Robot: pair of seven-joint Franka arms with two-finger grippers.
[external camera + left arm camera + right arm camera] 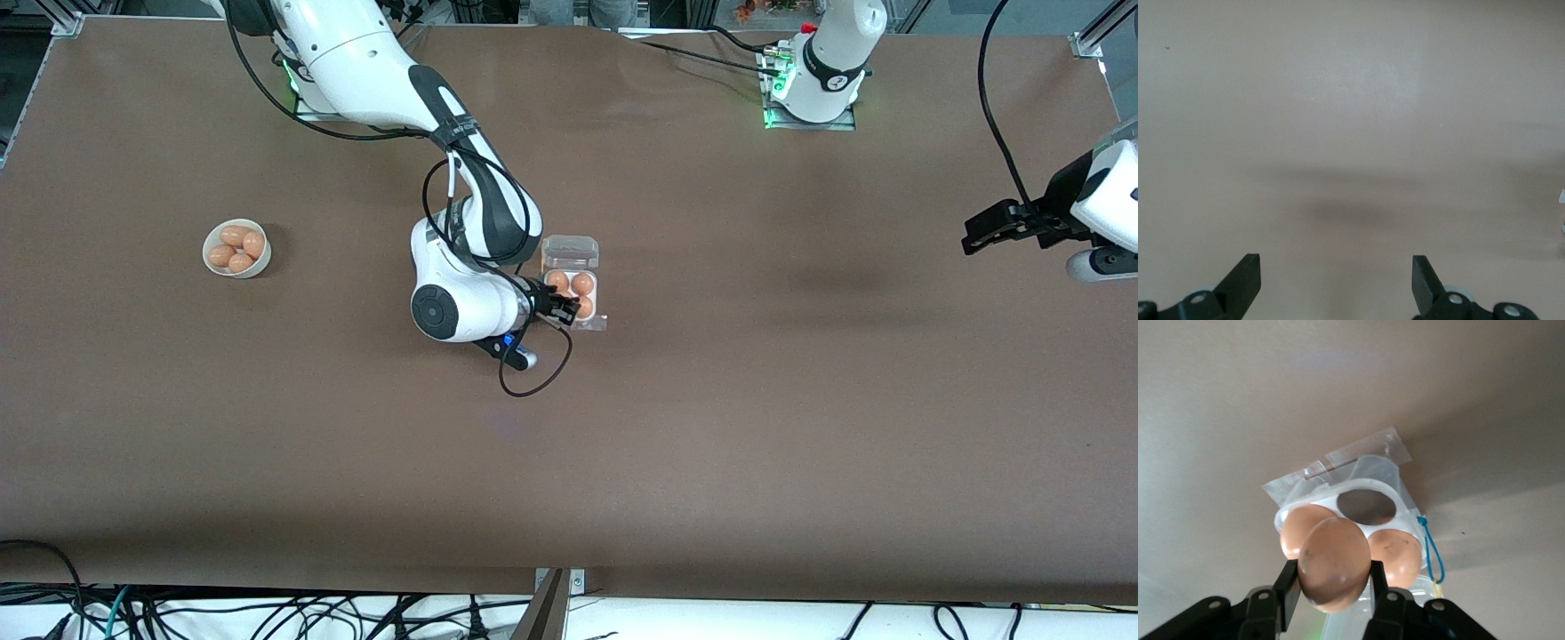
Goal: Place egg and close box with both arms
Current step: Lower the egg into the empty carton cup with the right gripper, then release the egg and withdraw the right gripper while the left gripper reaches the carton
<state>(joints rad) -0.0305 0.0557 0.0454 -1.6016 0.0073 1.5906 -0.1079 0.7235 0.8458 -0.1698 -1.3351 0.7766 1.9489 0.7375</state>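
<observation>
My right gripper (565, 309) is shut on an orange-brown egg (1333, 561) and holds it low over the box (570, 294), a white four-cell tray near the table's middle. The box's clear lid (570, 252) lies open on the side toward the robots' bases. In the right wrist view (1333, 579) two eggs (1397, 555) sit in cells beside the held egg. One cell (1365, 506) is empty. My left gripper (978, 236) waits open and empty above bare table at the left arm's end. Its fingers (1245, 280) stand wide apart in the left wrist view (1336, 275).
A round white bowl (213, 263) with several more eggs (238, 249) stands toward the right arm's end of the table. A clear flap (1368, 450) sticks out from the tray's edge. A loop of black cable (533, 378) hangs from the right wrist.
</observation>
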